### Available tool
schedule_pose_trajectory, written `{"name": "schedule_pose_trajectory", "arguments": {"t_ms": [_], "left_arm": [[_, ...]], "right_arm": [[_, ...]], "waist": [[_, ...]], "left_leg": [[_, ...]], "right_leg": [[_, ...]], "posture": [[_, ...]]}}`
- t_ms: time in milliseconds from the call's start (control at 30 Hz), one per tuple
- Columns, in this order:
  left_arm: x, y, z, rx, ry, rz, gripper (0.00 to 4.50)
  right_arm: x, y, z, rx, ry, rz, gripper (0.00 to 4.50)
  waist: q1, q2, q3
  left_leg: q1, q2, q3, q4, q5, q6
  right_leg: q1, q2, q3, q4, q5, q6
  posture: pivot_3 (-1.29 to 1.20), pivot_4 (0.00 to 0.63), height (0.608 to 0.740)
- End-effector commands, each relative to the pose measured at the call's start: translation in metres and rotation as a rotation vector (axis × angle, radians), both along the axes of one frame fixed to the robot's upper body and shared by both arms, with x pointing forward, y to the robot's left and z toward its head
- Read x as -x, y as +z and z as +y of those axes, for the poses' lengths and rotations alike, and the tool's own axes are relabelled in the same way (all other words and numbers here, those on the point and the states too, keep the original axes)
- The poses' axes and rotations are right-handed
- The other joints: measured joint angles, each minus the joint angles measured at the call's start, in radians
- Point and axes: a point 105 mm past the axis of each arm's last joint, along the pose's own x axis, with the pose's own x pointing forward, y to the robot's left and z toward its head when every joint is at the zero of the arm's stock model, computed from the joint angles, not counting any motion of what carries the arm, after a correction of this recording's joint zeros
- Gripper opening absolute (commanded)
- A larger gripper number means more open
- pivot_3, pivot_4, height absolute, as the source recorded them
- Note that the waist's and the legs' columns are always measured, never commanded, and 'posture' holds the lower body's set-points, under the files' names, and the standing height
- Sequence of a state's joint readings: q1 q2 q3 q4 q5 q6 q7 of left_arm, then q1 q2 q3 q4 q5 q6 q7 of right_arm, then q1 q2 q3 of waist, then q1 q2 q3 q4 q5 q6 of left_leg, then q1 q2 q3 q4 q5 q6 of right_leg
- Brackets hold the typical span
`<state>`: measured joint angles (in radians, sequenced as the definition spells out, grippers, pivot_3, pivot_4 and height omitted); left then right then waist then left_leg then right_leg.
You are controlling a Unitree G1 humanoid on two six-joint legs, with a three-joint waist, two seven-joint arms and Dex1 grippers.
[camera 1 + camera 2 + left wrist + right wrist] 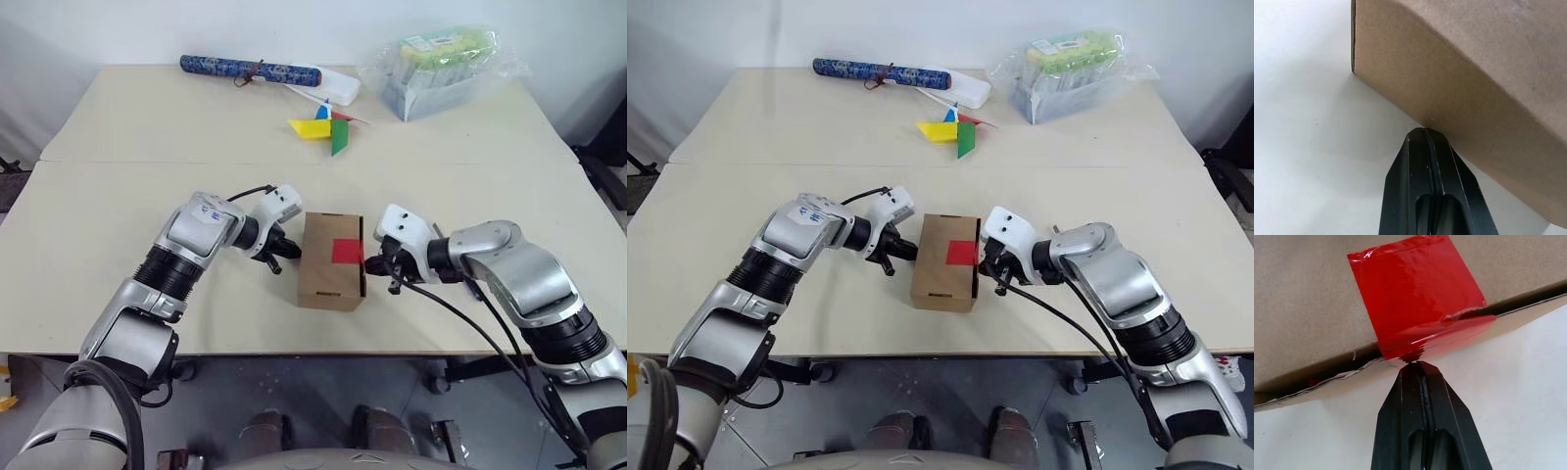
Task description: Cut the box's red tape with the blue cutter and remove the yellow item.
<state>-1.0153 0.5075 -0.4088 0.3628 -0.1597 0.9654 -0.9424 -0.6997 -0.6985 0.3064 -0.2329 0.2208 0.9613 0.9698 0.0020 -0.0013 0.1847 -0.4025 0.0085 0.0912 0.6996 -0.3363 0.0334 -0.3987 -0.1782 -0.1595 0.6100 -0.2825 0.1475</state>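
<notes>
1. my left claw (284,257) has its fingers pressed together, holding nothing; the box (328,274) sits just to its right, tip at the plain cardboard side.
2. the box looks light and thin-walled; i judge it would slide or dent if shoved, so bracing both sides suits it.
3. the red tape (1415,298) wraps over the flap edge, slick and partly torn.
4. my right claw (380,264) is also closed and empty, tip touching the tape's lower edge.
</notes>
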Motion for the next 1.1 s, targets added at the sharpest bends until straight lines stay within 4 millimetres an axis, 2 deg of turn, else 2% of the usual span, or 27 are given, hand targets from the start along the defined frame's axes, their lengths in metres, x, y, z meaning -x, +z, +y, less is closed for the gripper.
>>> {"name": "schedule_pose_trajectory", "arguments": {"t_ms": [33, 100, 300, 400, 433, 567, 633, 767, 800, 933, 1100], "left_arm": [[-0.001, 0.006, 0.001, -0.011, -0.003, -0.030, 0.00], [-0.002, 0.008, 0.005, -0.016, 0.006, -0.033, 0.00], [-0.022, 0.034, 0.049, -0.038, 0.122, -0.114, 0.00], [-0.025, 0.048, 0.061, -0.023, 0.124, -0.144, 0.00], [-0.025, 0.055, 0.061, -0.007, 0.110, -0.151, 0.00], [-0.012, 0.083, 0.045, 0.104, -0.018, -0.169, 0.00], [-0.002, 0.094, 0.028, 0.165, -0.115, -0.172, 0.00], [0.019, 0.098, -0.003, 0.207, -0.309, -0.166, 0.00], [0.021, 0.097, -0.008, 0.210, -0.331, -0.157, 0.00], [0.025, 0.089, -0.017, 0.196, -0.377, -0.134, 0.00], [0.025, 0.066, -0.024, 0.137, -0.410, -0.104, 0.00]], "right_arm": [[-0.001, 0.005, -0.004, 0.012, -0.007, -0.039, 0.01], [-0.006, 0.007, -0.012, 0.033, -0.036, -0.060, 0.01], [-0.025, 0.027, -0.042, 0.087, -0.157, -0.167, 0.01], [-0.027, 0.040, -0.050, 0.069, -0.204, -0.183, 0.59], [-0.027, 0.044, -0.052, 0.064, -0.214, -0.183, 0.90], [-0.022, 0.062, -0.058, 0.025, -0.280, -0.171, 2.24], [-0.018, 0.072, -0.061, -0.003, -0.329, -0.146, 2.97], [-0.003, 0.082, -0.058, -0.062, -0.420, -0.019, 4.32], [0.000, 0.083, -0.055, -0.082, -0.437, 0.007, 4.46], [-0.004, 0.086, -0.048, -0.164, -0.469, 0.022, 4.46], [-0.002, 0.076, -0.034, -0.172, -0.438, 0.046, 4.46]], "waist": [[-0.001, 0.000, 0.000], [-0.001, 0.000, 0.000], [-0.004, 0.000, 0.000], [-0.005, 0.000, 0.000], [-0.005, 0.000, 0.000], [0.004, 0.000, 0.000], [0.007, 0.000, 0.000], [0.011, 0.000, 0.000], [0.010, 0.000, 0.000], [0.004, 0.000, 0.000], [-0.002, 0.000, 0.000]], "left_leg": [[0.000, 0.000, 0.000, 0.000, 0.000, 0.000], [0.000, 0.000, 0.000, 0.000, 0.000, 0.000], [0.000, 0.000, 0.000, 0.000, 0.000, 0.000], [0.000, 0.001, 0.002, -0.001, 0.000, -0.001], [-0.001, 0.001, 0.002, -0.001, 0.000, -0.001], [-0.002, 0.000, 0.001, -0.001, 0.000, 0.000], [-0.002, 0.000, 0.001, -0.001, 0.000, 0.000], [-0.002, 0.000, 0.001, 0.000, 0.000, 0.000], [-0.002, 0.001, 0.001, 0.000, 0.000, 0.000], [-0.002, 0.001, 0.001, 0.000, 0.000, -0.001], [-0.002, 0.000, 0.002, -0.001, 0.000, -0.001]], "right_leg": [[0.000, 0.000, 0.000, 0.000, 0.000, 0.000], [0.000, 0.000, 0.000, 0.000, 0.000, 0.000], [0.000, 0.000, 0.000, 0.000, 0.000, 0.000], [-0.003, 0.000, 0.001, 0.001, 0.000, 0.000], [-0.003, 0.000, 0.001, 0.001, 0.000, 0.000], [-0.003, 0.000, 0.000, 0.000, 0.000, 0.000], [-0.003, 0.000, 0.000, 0.001, 0.000, 0.000], [-0.004, 0.000, 0.000, 0.001, 0.000, 0.000], [-0.004, 0.000, 0.000, 0.001, 0.000, 0.000], [-0.004, 0.000, 0.001, 0.002, 0.000, 0.000], [-0.005, 0.000, 0.001, 0.003, 0.000, 0.000]], "posture": [[0.00, 0.150, 0.740], [0.00, 0.150, 0.740], [0.00, 0.150, 0.740], [0.00, 0.150, 0.740], [0.00, 0.150, 0.740], [0.00, 0.150, 0.740], [0.00, 0.150, 0.740], [0.00, 0.150, 0.740], [0.00, 0.150, 0.740], [0.00, 0.150, 0.740], [0.00, 0.150, 0.740]]}}
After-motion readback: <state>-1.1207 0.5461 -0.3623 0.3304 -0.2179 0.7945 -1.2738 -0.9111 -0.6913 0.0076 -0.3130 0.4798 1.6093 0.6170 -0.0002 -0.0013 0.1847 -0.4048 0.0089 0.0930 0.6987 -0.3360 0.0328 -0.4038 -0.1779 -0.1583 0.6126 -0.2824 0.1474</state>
